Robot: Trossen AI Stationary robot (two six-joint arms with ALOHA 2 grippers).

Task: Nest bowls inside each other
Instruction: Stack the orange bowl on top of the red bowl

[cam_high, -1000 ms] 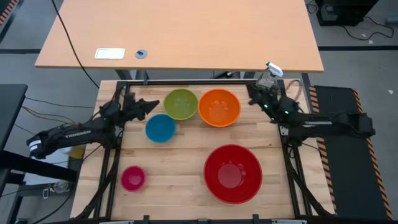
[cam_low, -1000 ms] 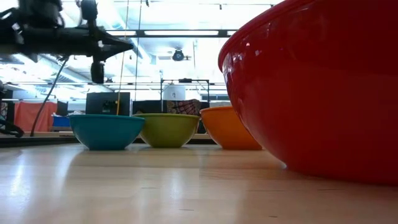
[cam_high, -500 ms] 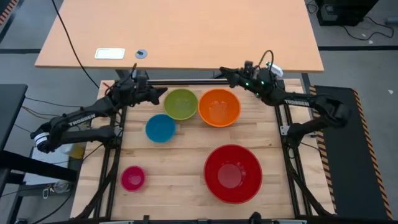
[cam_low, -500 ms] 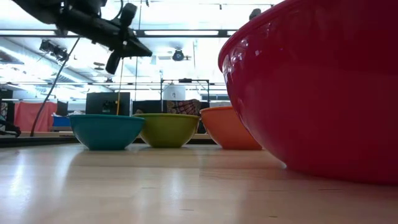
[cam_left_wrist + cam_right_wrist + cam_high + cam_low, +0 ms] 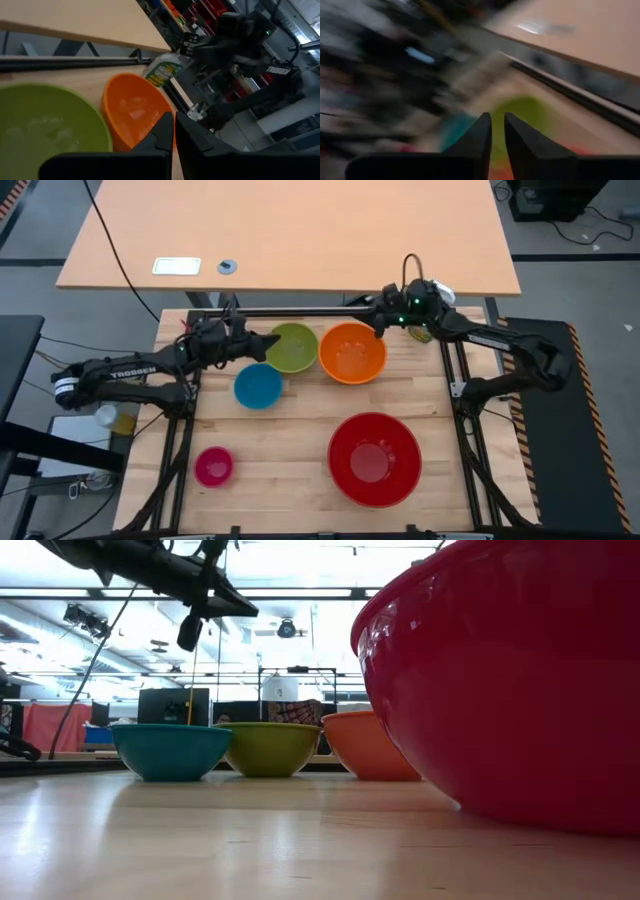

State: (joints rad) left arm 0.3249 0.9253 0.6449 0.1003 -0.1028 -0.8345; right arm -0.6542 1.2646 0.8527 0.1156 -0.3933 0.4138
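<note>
Nearest, toward the right of the wooden table [image 5: 290,470]: large red bowl [image 5: 374,458], upright, filling most of the low view's right side. Near left corner: small magenta-pink bowl [image 5: 213,466], alone, well apart from the rest. Further back, left of centre: blue bowl [image 5: 258,386], just beside the lime green bowl [image 5: 291,347]. Next to that on the right, rims close together: orange bowl [image 5: 352,352]. All five standing separately, none nested (three far ones lined up in a row across the low view).

Above the far left of the table: left gripper [image 5: 268,342], reaching in from the left, tip hovering at the left rim of the lime green bowl, above the blue one. Jaws nearly together, only a thin slit between the fingers [image 5: 162,131] in the left wrist view, nothing between them.

Over the far right: right gripper [image 5: 366,307], raised just beyond the orange bowl's far rim, pointing left. Fingers [image 5: 481,134] narrowly parted, a slim gap, holding nothing. Behind its arm at the table's far right edge: spray bottle [image 5: 164,69] with a green label, partly hidden.
</note>
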